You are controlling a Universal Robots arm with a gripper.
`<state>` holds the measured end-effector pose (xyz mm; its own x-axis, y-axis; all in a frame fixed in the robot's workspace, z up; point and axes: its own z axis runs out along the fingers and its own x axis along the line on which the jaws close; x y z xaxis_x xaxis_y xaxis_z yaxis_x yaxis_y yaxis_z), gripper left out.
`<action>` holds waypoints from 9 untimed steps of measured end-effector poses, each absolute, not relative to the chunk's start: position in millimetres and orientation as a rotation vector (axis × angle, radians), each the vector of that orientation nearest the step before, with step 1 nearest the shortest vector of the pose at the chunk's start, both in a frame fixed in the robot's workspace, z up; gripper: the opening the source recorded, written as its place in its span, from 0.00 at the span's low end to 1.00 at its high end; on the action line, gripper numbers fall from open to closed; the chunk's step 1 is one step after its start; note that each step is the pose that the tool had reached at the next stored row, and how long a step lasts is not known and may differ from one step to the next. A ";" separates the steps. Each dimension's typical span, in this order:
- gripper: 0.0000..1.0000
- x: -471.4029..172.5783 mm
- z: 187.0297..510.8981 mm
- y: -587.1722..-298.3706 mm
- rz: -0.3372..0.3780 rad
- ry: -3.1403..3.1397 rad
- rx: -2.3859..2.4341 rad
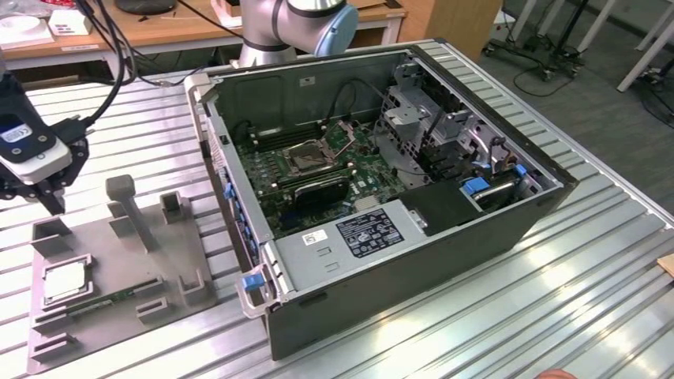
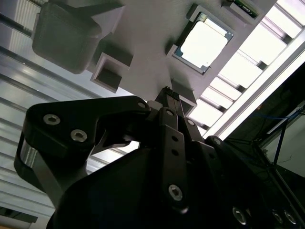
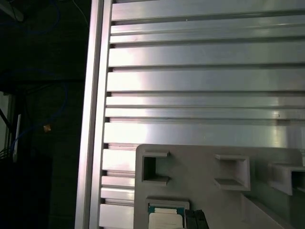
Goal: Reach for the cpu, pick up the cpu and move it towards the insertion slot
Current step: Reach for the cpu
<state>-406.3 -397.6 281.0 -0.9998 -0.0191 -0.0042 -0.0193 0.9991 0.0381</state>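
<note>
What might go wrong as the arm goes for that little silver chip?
The gripper hangs above the grey holder, short of the chip; coming down it may knock the holder's upright posts. The chip lies flat in a snug pocket, so a grab might slip. The socket sits deep inside the open computer case, whose walls could get in the way.
</note>
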 end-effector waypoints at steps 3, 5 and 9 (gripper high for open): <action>0.10 -406.9 280.6 -397.6 0.060 3.137 -0.030; 0.10 -407.5 280.4 -397.6 0.060 3.137 -0.030; 0.10 -407.7 280.0 -397.6 0.060 3.137 -0.030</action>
<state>-407.7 -397.6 280.0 -0.9998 -0.0191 -0.0041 -0.0192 0.9991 0.0381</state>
